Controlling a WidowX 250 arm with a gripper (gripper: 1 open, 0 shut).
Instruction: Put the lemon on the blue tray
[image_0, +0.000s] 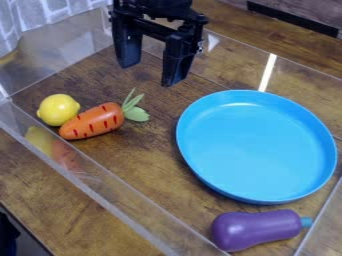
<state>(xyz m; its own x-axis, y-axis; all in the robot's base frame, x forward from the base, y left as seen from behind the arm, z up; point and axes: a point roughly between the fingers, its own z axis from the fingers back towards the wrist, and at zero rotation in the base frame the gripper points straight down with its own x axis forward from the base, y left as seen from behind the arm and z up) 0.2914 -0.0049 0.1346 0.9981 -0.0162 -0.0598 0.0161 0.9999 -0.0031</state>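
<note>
At the top centre of the frame the black tool (152, 62) hangs pointing down over the wooden tabletop (147, 150), its two fingers spread wide with nothing between them. Left of the middle, the lemon (56, 108) rests on the tabletop, well below and to the left of the tool. Touching the lemon's right side lies the carrot (94, 122), its green leaves (134, 108) pointing toward the upper right. On the right half of the frame sits the blue tray (257, 145), with nothing on it. Near the lower right edge, just below the tray's rim, lies the purple eggplant (257, 229).
</note>
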